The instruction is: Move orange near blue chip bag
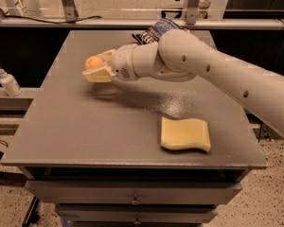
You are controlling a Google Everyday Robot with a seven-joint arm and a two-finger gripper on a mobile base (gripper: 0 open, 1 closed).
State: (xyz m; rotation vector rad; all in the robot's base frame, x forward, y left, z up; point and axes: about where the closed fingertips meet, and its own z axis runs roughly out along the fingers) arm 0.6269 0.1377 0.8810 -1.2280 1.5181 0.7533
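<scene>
Drawer fronts (132,193) are seen below the near edge of the table (61,136). They are cut off at the bottom. The table top is a flat grey slab with a matte, faintly speckled surface.

Near right: a pale yellow sponge (185,135) lies flat, rectangular with wavy edges, well apart from everything else.

Mid left: the gripper (93,68) is held over the left part of the table, its shadow cast on the surface beneath. Its cream fingers (98,75) are clamped on the orange (93,62), a small smooth ball partly covered by them. The white arm (213,70) is smooth and rounded and is cut off at the right edge.

Far centre: the blue chip bag (157,31) is largely hidden behind the arm. Only a crinkled, shiny navy part with white lettering is seen; the lettering is not legible. The orange is well apart from it, to the left and nearer.

Off the table, left: a small white bottle (7,82) stands on a ledge.
</scene>
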